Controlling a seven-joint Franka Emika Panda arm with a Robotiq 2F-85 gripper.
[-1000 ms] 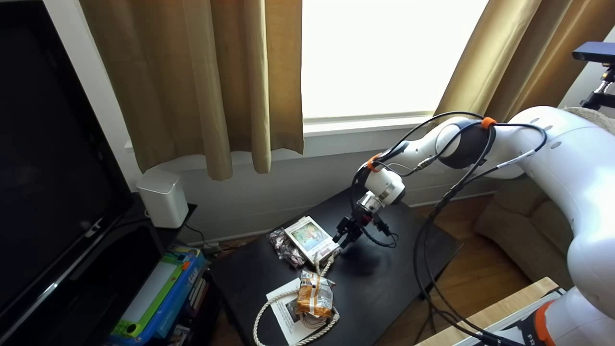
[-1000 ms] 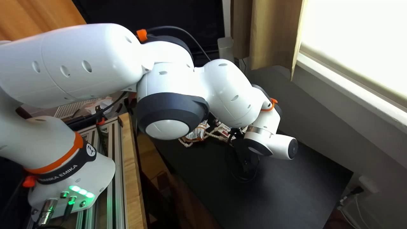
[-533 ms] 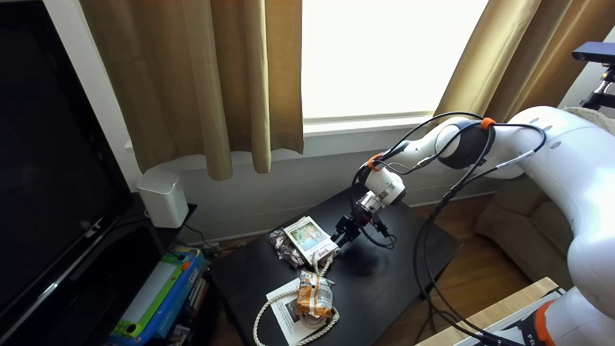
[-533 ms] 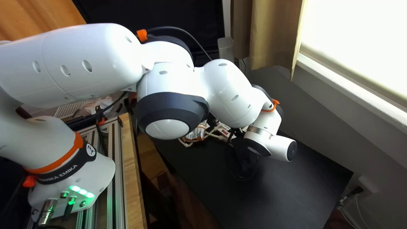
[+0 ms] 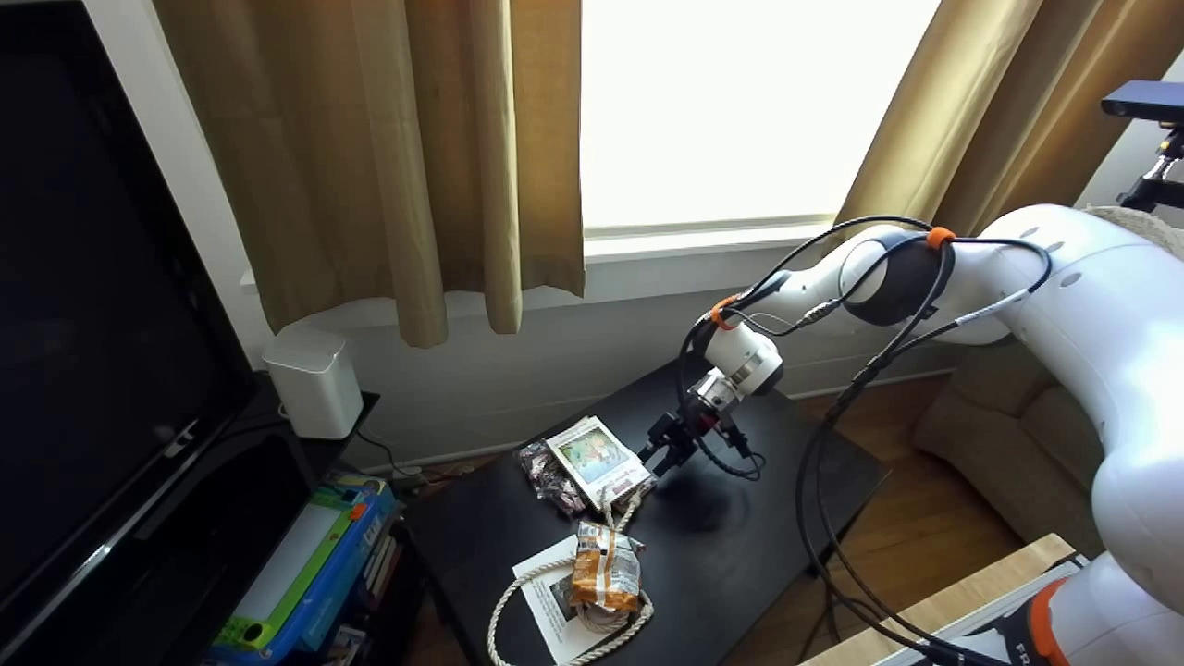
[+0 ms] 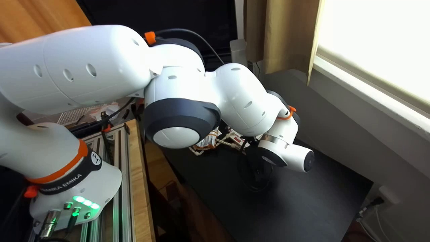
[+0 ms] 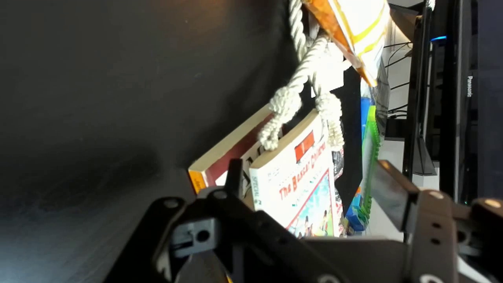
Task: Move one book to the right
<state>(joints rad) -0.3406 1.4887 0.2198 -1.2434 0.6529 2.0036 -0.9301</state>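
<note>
Filling the left of the wrist view, a black tabletop ran as far as a maroon-and-white book, left of centre. In front of it stood one fingertip of the gripper, whose fingers were spread wide; whether they touched anything I could not tell. At the middle of the frame, showing between the two fingers, the Boxcar Children book lay cover up, partly over the maroon one. Rope ends came down on either side of its upper corner, an orange packet showed at upper right, and the other fingertip stood lower right. In an exterior view, a crinkled wrapper, the Boxcar Children book and the gripper sat in that order, lower middle.
</note>
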